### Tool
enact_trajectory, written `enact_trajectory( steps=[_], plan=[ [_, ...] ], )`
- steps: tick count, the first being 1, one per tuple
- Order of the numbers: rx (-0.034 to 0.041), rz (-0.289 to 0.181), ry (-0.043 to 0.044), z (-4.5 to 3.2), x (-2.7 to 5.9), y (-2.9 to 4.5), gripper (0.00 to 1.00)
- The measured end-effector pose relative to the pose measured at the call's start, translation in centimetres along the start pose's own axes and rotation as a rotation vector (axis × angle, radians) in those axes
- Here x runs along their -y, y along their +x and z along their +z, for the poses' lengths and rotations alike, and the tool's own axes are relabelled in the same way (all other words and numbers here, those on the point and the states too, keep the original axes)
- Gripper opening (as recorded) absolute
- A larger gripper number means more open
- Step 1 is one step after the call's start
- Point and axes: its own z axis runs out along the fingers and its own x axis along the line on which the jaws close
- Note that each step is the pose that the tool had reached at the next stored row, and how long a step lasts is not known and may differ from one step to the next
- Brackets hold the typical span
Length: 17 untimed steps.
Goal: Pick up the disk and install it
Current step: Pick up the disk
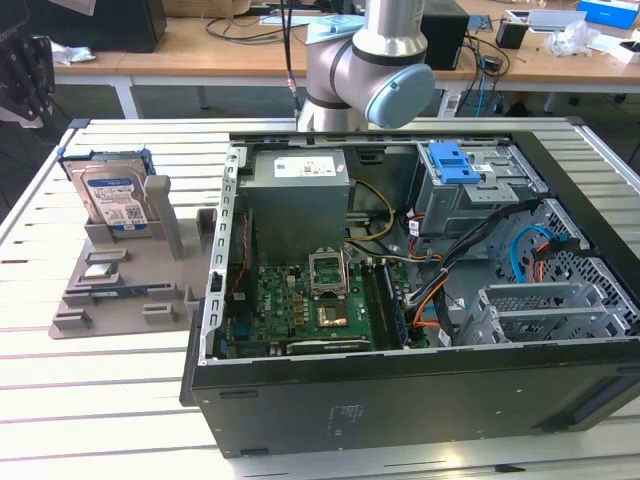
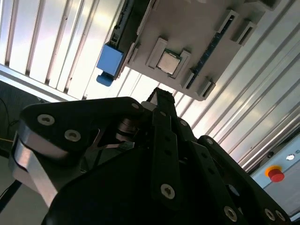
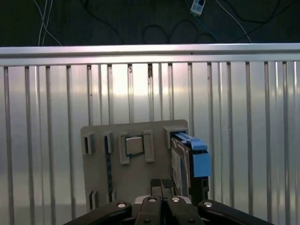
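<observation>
Within the gray holder's [image 1: 120, 305] end slot: the disk [image 1: 112, 198], upright on edge.

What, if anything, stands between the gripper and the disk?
Nothing visible does. In the first wrist view the gripper hangs above the grey holder where the disk stands on edge; only open air lies between them.

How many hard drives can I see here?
1. The hard drive stands upright in the grey holder on the exterior view's left, beside the open computer case; others may be hidden in its bays.
</observation>
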Motion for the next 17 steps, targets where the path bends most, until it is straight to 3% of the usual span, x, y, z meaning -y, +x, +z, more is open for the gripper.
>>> enact_trajectory(
  steps=[6, 17],
  plan=[
    [-0.0001, -0.026, -0.0007, 0.0, 0.0, 0.0, 0.11],
    [-0.0001, -0.028, -0.0007, 0.0, -0.09, 0.0, 0.11]
  ],
)
